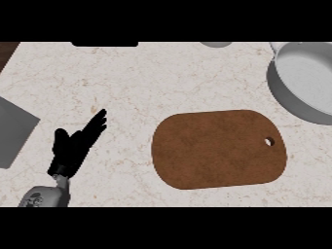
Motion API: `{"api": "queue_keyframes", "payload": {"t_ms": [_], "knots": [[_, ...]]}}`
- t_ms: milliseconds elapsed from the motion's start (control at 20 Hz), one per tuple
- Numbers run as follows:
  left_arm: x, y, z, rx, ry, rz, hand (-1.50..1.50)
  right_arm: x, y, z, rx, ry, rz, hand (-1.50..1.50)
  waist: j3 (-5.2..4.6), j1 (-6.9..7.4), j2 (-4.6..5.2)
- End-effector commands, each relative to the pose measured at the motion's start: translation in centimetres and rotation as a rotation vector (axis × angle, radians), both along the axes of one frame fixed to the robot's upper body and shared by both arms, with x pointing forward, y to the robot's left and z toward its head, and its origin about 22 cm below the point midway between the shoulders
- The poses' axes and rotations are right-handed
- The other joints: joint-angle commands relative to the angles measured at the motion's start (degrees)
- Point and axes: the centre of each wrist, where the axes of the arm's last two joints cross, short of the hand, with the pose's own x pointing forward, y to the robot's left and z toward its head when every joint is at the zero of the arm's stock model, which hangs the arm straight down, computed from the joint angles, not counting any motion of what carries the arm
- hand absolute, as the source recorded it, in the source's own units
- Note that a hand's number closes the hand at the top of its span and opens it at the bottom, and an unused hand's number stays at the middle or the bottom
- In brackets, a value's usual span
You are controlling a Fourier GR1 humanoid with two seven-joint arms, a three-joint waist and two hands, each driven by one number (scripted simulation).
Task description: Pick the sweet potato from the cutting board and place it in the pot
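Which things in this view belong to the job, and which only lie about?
For the job:
- cutting board, no sweet potato visible on it
- pot, upper right
- left hand, open, resting at lower left

Lying about:
- grey slab, left edge
- dark object, top edge

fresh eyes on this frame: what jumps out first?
The rounded brown wooden cutting board lies bare at centre-right, with no sweet potato visible on it. A grey metal pot sits at the upper right, nothing seen inside. The black left robot hand rests open at lower left.
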Motion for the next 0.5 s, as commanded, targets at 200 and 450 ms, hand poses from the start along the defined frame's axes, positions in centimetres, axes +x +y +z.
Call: {"api": "queue_keyframes", "payload": {"t_ms": [200,450], "knots": [[-0.7,-0.4,-1.3,0.004,0.001,-0.017,0.00,6.9,1.4,7.9,-0.108,0.067,-0.020,1.50,-0.01,0.94,0.25],[1.2,-2.2,0.9,-0.012,-0.002,-0.021,0.00,11.3,5.0,9.1,-0.169,0.171,0.011,1.50,-0.01,0.96,0.19]]}}
